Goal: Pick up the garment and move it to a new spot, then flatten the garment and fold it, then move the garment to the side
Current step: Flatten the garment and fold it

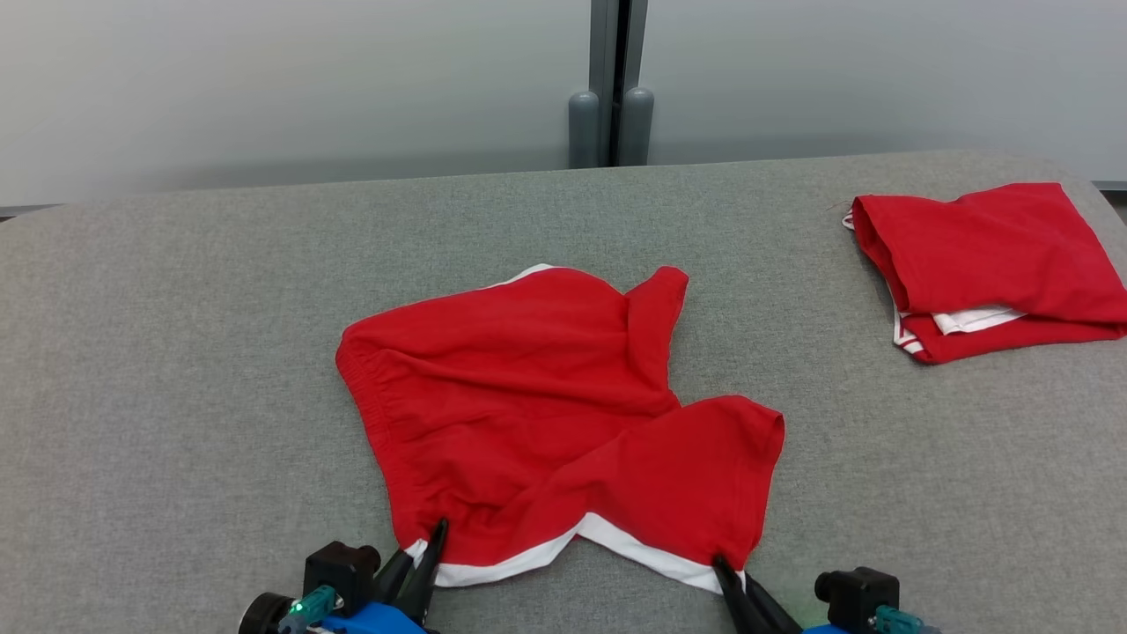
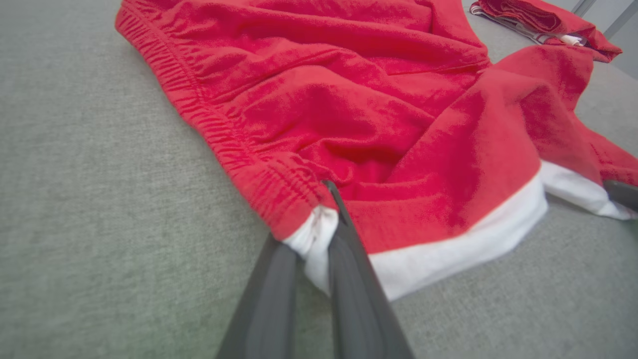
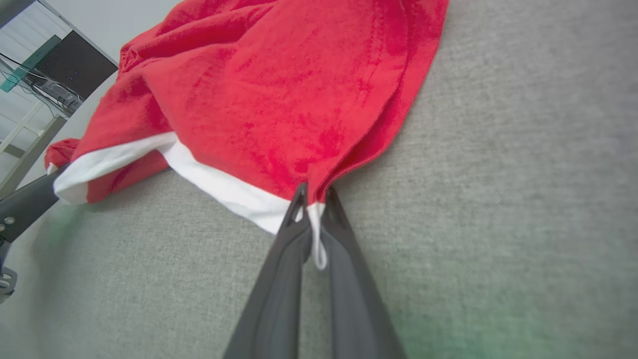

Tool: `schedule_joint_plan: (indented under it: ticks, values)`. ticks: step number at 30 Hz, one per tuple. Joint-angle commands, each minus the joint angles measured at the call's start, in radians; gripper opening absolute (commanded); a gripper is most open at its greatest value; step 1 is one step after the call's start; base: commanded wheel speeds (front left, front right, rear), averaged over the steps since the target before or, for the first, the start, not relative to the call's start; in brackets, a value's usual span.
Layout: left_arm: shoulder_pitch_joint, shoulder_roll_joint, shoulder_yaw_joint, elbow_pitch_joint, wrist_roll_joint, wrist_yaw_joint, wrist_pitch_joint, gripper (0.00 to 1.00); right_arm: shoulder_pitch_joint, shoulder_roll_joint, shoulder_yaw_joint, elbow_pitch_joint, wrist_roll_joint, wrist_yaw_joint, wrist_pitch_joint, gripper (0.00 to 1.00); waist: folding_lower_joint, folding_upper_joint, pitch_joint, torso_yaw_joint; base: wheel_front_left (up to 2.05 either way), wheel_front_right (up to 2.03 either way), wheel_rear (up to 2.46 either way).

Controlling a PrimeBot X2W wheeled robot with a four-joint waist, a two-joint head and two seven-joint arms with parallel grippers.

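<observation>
1. The red garment (image 1: 546, 414), a pair of shorts with a white trim (image 2: 448, 249), lies spread but wrinkled on the grey table (image 1: 176, 352), in the middle and close to the near edge.
2. The left gripper (image 1: 430, 548) is at the near-left corner of the garment. In the left wrist view its two dark fingers (image 2: 349, 269) are pressed together on the cloth, where the elastic waistband (image 2: 209, 114) meets the white trim.
3. The right gripper (image 1: 727, 571) is at the near-right corner. In the right wrist view its fingers (image 3: 294, 234) are clamped on the white trim, and a small fold of white cloth sits between them.
4. Both pinched corners are low, at the table surface. Between them the white trim runs along the near side of the garment.
5. Both legs of the shorts stick out to the right, away from the body of the garment.
6. A second red garment (image 1: 986, 255), folded, lies at the far right of the table, well apart from the first one.
</observation>
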Motion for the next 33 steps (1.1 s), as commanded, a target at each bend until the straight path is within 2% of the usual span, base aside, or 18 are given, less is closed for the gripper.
schedule_joint_plan:
  ticks: [1, 11, 18, 25, 28, 33]
  values:
    - [-0.013, 0.002, 0.003, -0.009, -0.006, -0.002, -0.002, 0.00, -0.013, 0.001, -0.011, -0.008, -0.008, 0.000, 0.005, 0.00, -0.0001, -0.0001, 0.000, -0.001, 0.00, 0.00, 0.00]
    - [0.002, 0.031, 0.056, -0.216, 0.007, -0.002, -0.002, 0.00, 0.005, -0.002, -0.198, -0.204, -0.069, 0.000, 0.004, 0.00, -0.0001, -0.0001, 0.004, -0.004, 0.00, 0.00, 0.00]
    - [-0.119, 0.037, 0.083, -0.299, -0.006, -0.002, -0.002, 0.00, -0.119, -0.007, -0.213, -0.320, -0.093, 0.000, 0.004, 0.00, -0.0001, -0.0001, 0.043, -0.014, 0.00, 0.00, 0.00]
    - [-0.466, 0.096, 0.026, -0.259, -0.044, -0.002, -0.002, 0.00, -0.452, -0.055, -0.194, -0.280, -0.073, 0.000, 0.004, 0.00, -0.0001, -0.0001, 0.159, -0.025, 0.00, 0.00, 0.00]
    - [-0.664, 0.125, -0.021, -0.207, -0.086, -0.002, 0.001, 0.00, -0.650, -0.061, -0.195, -0.205, -0.050, 0.000, 0.005, 0.00, -0.0001, -0.0001, 0.219, -0.034, 0.00, 0.00, 0.00]
    - [-0.981, 0.123, -0.063, -0.112, -0.163, -0.002, 0.008, 0.00, -0.976, -0.068, -0.211, -0.064, 0.000, 0.000, 0.016, 0.00, -0.0001, -0.0001, 0.309, -0.034, 0.00, 0.00, 0.00]
